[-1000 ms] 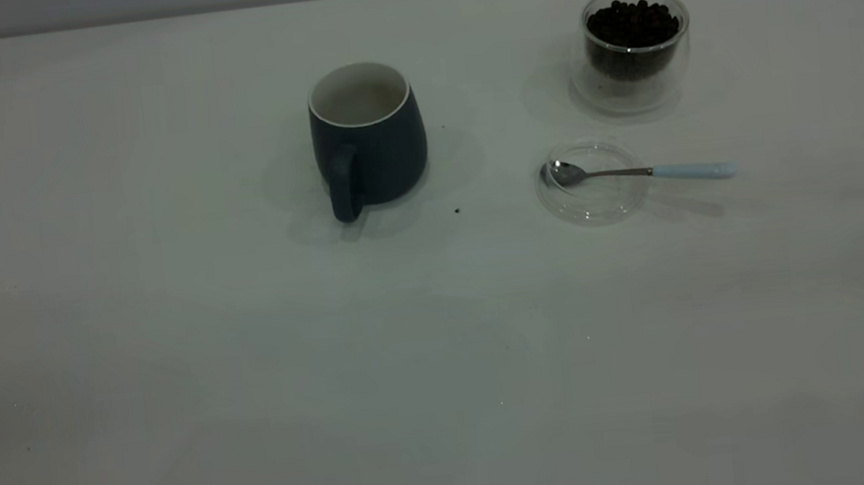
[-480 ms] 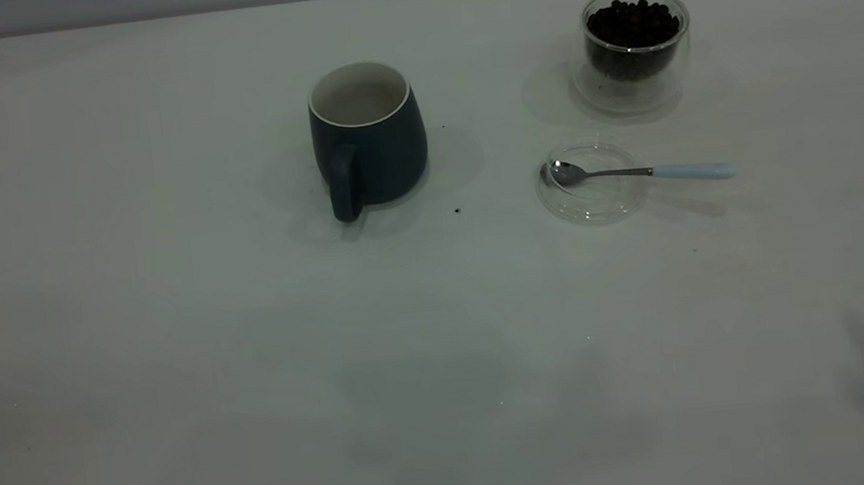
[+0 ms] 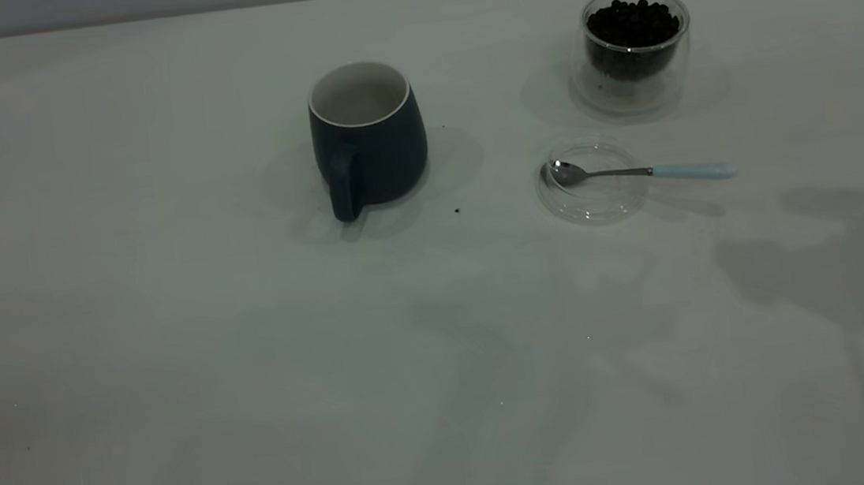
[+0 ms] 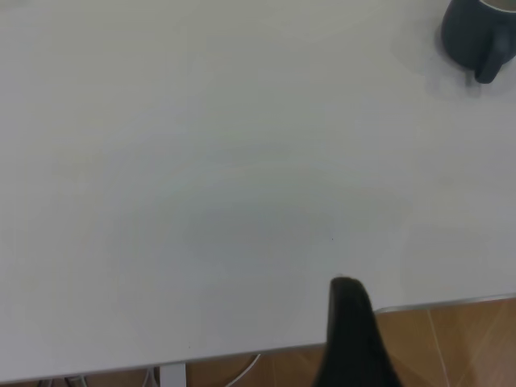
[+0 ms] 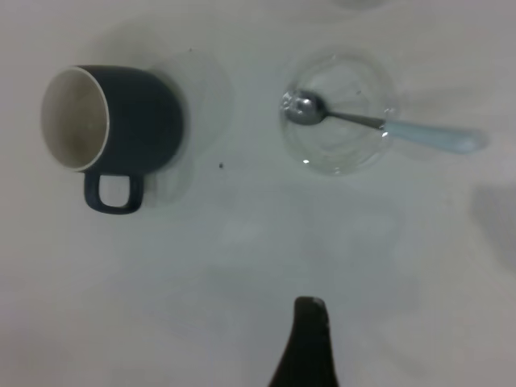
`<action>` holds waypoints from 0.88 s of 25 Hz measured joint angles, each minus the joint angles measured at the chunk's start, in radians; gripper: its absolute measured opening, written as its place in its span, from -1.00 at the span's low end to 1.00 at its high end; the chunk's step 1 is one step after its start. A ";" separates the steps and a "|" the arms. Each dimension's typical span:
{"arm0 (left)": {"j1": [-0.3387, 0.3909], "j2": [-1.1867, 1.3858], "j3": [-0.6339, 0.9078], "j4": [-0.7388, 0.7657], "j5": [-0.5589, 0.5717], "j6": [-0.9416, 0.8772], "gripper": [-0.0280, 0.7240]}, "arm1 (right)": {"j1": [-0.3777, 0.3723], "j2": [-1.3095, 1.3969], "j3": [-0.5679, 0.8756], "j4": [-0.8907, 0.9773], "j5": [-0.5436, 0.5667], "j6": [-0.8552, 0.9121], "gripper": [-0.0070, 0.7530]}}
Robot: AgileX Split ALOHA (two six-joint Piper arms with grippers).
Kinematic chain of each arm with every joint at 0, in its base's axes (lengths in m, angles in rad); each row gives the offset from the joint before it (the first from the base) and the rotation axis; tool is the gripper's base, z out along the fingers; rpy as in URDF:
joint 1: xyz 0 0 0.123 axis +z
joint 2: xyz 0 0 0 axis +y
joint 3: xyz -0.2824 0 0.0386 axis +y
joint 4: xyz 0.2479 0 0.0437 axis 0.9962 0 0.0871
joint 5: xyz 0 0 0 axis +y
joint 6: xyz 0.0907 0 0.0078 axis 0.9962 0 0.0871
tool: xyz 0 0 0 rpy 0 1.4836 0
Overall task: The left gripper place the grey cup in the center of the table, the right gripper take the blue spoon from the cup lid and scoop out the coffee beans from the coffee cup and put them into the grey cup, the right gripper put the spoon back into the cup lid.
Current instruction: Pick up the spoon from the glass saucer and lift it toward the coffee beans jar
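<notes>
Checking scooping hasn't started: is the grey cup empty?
Seemingly empty: the upright grey cup shows only white interior; the coffee beans sit in the coffee cup.

Counted one mug, one glass cup of beans, one lid, one spoon, all on one table.

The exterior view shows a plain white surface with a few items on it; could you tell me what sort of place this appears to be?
Probably a robot tabletop workstation staged as a coffee setup: a bare white table holding a grey cup, a coffee cup of coffee beans, and a blue spoon resting on a cup lid.
</notes>
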 joint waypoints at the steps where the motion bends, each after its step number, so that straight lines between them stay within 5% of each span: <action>1: 0.000 0.000 0.000 0.000 0.000 0.000 0.59 | -0.010 0.032 -0.001 0.051 0.003 -0.045 0.93; 8: 0.000 0.000 0.000 0.000 0.000 0.000 0.59 | -0.093 0.251 -0.008 0.419 0.047 -0.436 0.93; 16: 0.000 0.000 0.000 0.000 0.000 -0.001 0.59 | -0.105 0.497 -0.011 0.817 0.115 -0.849 0.93; 22: 0.000 0.000 0.000 0.000 0.001 -0.001 0.59 | -0.134 0.632 -0.027 0.893 0.186 -0.969 0.93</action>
